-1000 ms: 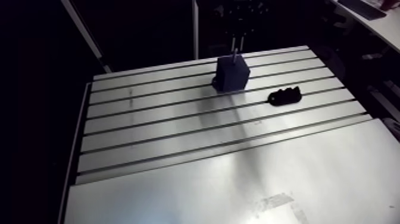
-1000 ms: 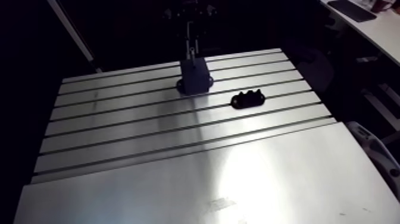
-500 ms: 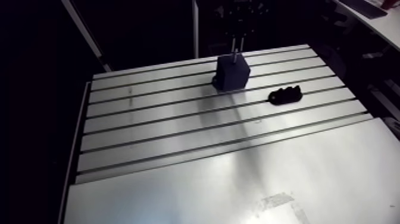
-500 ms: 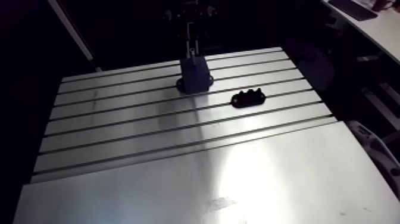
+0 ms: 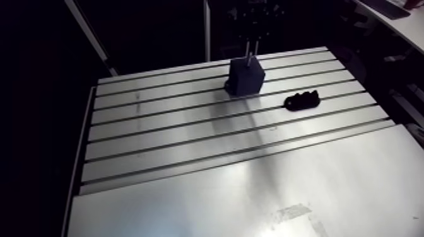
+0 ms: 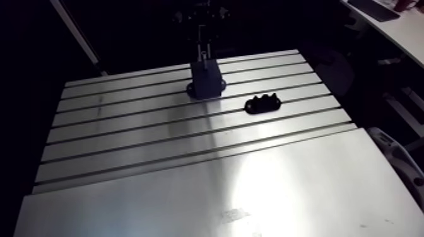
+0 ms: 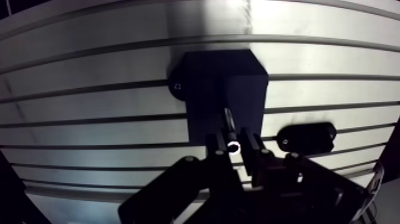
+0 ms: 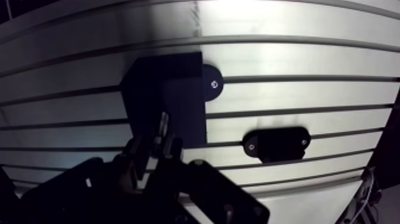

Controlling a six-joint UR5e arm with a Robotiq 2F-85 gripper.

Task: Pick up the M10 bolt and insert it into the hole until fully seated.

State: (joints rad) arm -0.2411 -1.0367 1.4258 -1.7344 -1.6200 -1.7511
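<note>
A dark block (image 7: 223, 89) with a round foot tab (image 7: 177, 88) stands on the slotted table (image 7: 89, 59). My gripper (image 7: 234, 142) hangs right over it, shut on the M10 bolt (image 7: 228, 122). The bolt's shiny head sits between the fingers (image 7: 215, 146) and its shank points down at the block's top face. I cannot make out the hole itself. In the arm view the gripper (image 5: 252, 45) shows small above the block (image 5: 246, 79) at the table's far side.
A small black holder (image 7: 306, 137) lies on the table beside the block, a short way off; the arm view shows the holder (image 5: 302, 101) to the block's right. Slots run across the table (image 5: 189, 145), and a smooth plate covers its near part.
</note>
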